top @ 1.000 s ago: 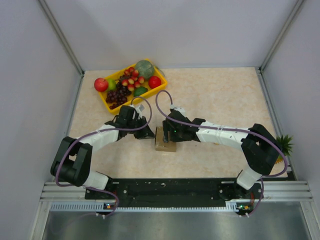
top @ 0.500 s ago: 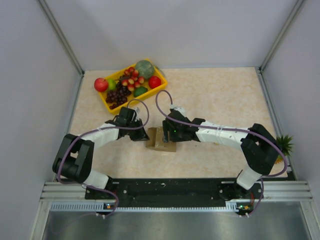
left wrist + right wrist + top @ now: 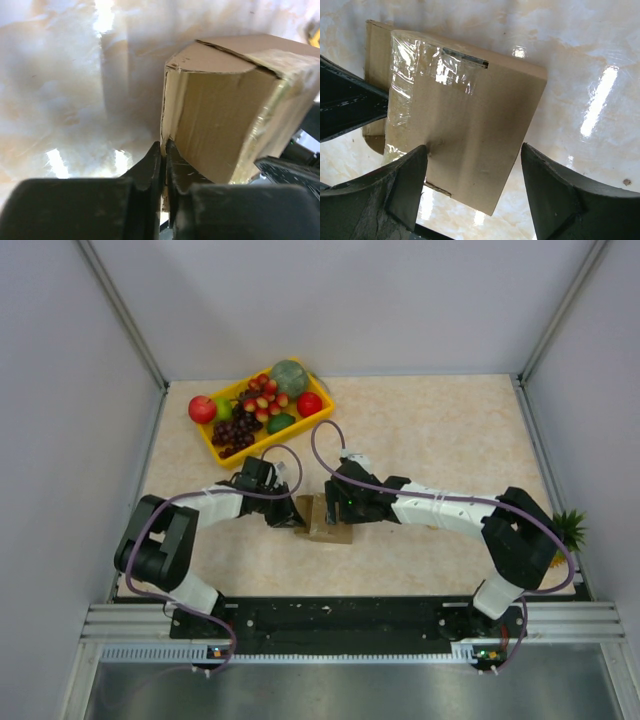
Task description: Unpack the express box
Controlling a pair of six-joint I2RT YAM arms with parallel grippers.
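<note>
The express box (image 3: 327, 521) is a small brown cardboard box lying on the table between my two arms. In the left wrist view, my left gripper (image 3: 163, 146) is shut on the thin edge of the box's flap (image 3: 165, 107) at the box's (image 3: 225, 110) near corner. It shows in the top view (image 3: 291, 513) at the box's left side. My right gripper (image 3: 472, 161) is open over the taped box (image 3: 465, 115). Its left fingertip (image 3: 412, 167) touches the box top and its right fingertip (image 3: 540, 167) hangs past the box's edge. It shows from above (image 3: 342, 506).
A yellow tray (image 3: 215, 449) of fruit stands at the back left of the table. A small green spiky plant (image 3: 568, 529) lies at the right edge. Grey walls close in the table on three sides. The left arm's fingers (image 3: 345, 107) show in the right wrist view.
The left gripper has drawn the flap out to the left, so the box now reaches further left. The left arm's elbow has swung inward. The right gripper has stayed on the box.
</note>
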